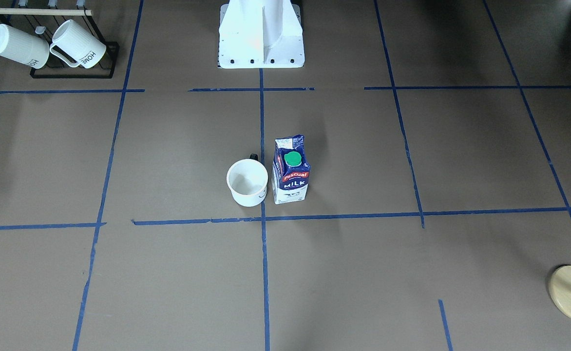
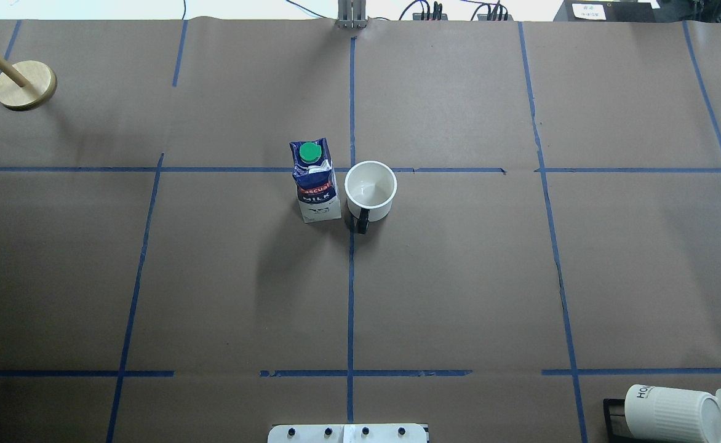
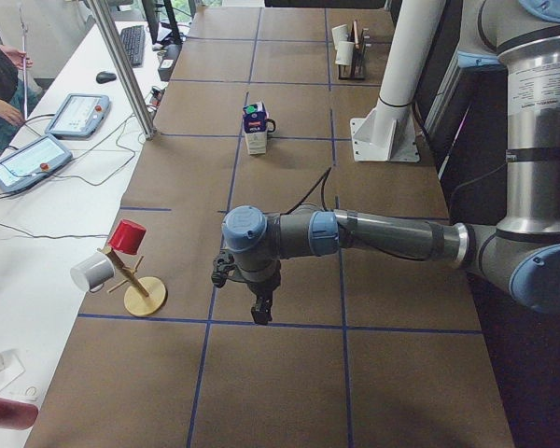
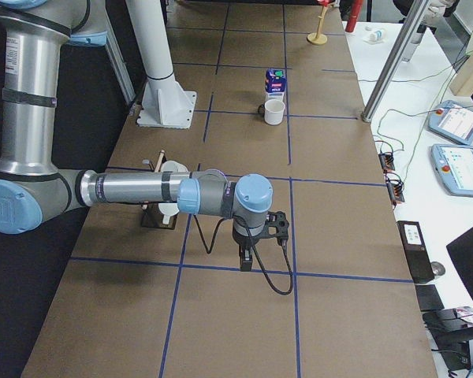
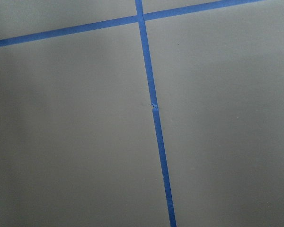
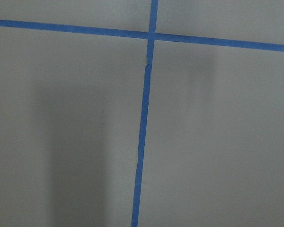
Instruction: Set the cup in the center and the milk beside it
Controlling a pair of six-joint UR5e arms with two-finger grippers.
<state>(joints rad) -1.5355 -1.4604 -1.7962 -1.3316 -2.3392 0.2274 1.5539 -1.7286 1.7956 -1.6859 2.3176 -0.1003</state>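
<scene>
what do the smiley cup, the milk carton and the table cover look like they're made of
Cup: probably glazed ceramic or enamel; smooth, glossy white wall. Milk carton: printed coated paperboard, judging by the folded gable top; its green cap looks plastic. Table cover: seems matte brown paper, flat and shineless, with blue tape stuck on it.

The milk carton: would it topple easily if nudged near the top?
Probably: the milk carton stands tall on a narrow base, so a high push would likely tip it, perhaps onto the cup close beside it. Its gable top looks creased, so the walls may dent under a squeeze.
</scene>
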